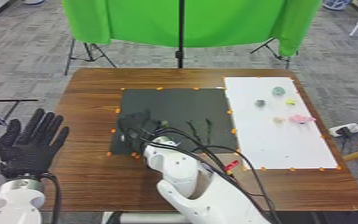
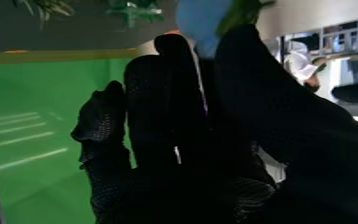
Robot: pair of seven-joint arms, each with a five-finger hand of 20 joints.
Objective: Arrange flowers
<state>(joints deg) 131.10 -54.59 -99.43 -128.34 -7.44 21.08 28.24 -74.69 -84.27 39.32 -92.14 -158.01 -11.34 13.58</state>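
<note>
My right hand point(image 1: 138, 129) is over the left part of the black mat point(image 1: 171, 97). In the right wrist view, the thumb and a finger of my right hand point(image 2: 171, 100) pinch a pale blue and green flower piece point(image 2: 204, 19), partly hidden by the glove. Two dark green stems point(image 1: 193, 128) lie on the mat to the right of that hand; green sprigs point(image 2: 135, 11) are visible beyond its fingers. Small flower heads, among them a pink one point(image 1: 302, 119), a yellow one point(image 1: 290, 102) and a grey-green one point(image 1: 278, 91), rest on the white sheet point(image 1: 278, 145). My left hand point(image 1: 31, 145) is open, fingers straight.
Orange markers line the edges of the mat and sheet. The brown table point(image 1: 91, 175) surrounds both. A small red object point(image 1: 232, 164) is beside the right arm, whose black cables loop over the mat. A green backdrop point(image 1: 135, 22) stands beyond the table.
</note>
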